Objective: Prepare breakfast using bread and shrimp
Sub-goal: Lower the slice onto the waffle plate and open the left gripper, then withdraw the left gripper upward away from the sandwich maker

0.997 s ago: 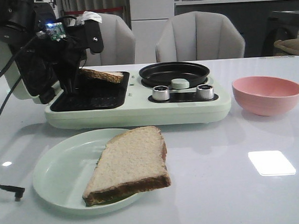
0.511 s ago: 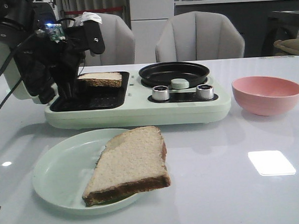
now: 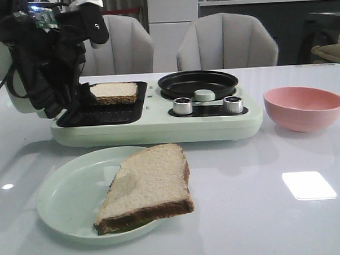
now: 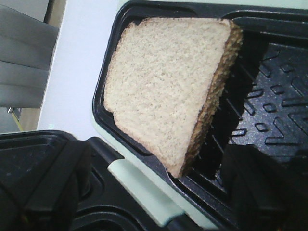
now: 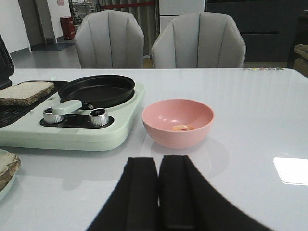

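One bread slice (image 3: 114, 92) lies on the black grill plate (image 3: 101, 113) of the pale green cooker, free of the gripper. In the left wrist view this bread (image 4: 168, 82) has one corner at the plate's rim. My left gripper (image 3: 70, 95) is open and empty, raised just left of that slice; its gap also shows in the left wrist view (image 4: 154, 173). The second bread slice (image 3: 147, 185) lies on the green plate (image 3: 66, 200). My right gripper (image 5: 159, 192) is shut and empty above the table, short of the pink bowl (image 5: 178, 120), which holds a shrimp (image 5: 182, 128).
The cooker (image 3: 158, 125) has a black round pan (image 3: 198, 83) and two silver knobs (image 3: 183, 106) on its right half. Its open lid (image 3: 13, 92) stands behind my left arm. The pink bowl (image 3: 303, 106) sits to the right. Two grey chairs (image 3: 225, 43) stand behind the table.
The left gripper held the bread tilted over the grill plate, then let it go. The slice now lies on the plate and the gripper has moved up and to the left.
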Controlling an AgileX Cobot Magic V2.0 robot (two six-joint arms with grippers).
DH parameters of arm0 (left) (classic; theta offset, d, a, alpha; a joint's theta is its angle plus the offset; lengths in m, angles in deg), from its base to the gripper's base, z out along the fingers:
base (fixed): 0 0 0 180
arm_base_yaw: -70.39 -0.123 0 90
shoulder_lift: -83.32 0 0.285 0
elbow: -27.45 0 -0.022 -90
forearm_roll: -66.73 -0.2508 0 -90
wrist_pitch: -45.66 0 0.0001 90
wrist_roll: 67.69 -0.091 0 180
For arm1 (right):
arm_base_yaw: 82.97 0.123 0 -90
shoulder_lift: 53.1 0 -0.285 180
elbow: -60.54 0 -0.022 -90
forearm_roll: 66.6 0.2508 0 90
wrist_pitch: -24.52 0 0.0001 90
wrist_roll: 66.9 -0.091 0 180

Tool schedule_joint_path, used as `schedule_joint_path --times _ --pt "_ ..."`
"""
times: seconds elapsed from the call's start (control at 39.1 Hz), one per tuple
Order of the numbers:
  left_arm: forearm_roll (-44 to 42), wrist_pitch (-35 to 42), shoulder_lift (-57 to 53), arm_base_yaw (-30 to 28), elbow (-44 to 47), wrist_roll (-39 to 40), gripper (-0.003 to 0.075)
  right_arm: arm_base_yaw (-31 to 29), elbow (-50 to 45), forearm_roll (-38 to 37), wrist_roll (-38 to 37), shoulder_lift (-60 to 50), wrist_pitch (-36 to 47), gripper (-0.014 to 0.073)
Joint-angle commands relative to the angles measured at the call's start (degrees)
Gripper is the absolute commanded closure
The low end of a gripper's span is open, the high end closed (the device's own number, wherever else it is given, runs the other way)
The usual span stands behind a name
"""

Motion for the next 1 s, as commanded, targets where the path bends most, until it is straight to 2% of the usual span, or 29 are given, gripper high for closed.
schedule_joint_path --times 0.0,0.18,0.38,0.66,0.97 --pt "1.8 -0.4 -6.7 1.3 0.5 0.8 0.0132 -0.3 0.9 -0.7 0.3 -1.2 5.0 0.0442" --pt "6.0 -0.7 -14.6 3.3 3.6 0.8 0.0136 -0.3 0.9 -0.7 0.3 -1.2 5.0 0.0442" --pt "16.0 -2.9 -24.4 5.2 5.5 0.8 0.0136 -0.3 0.9 -0.7 0.3 -1.2 5.0 0.0442" --pt "31.4 -8.1 -38.0 4.6 9.0 0.8 0.0136 -0.3 0.9 -0.7 0.3 -1.2 5.0 0.0442" --pt "48.7 -6.0 -53.2 1.7 18.1 0.8 0.0136 -0.3 0.9 -0.7 0.3 -1.2 5.0 0.0442"
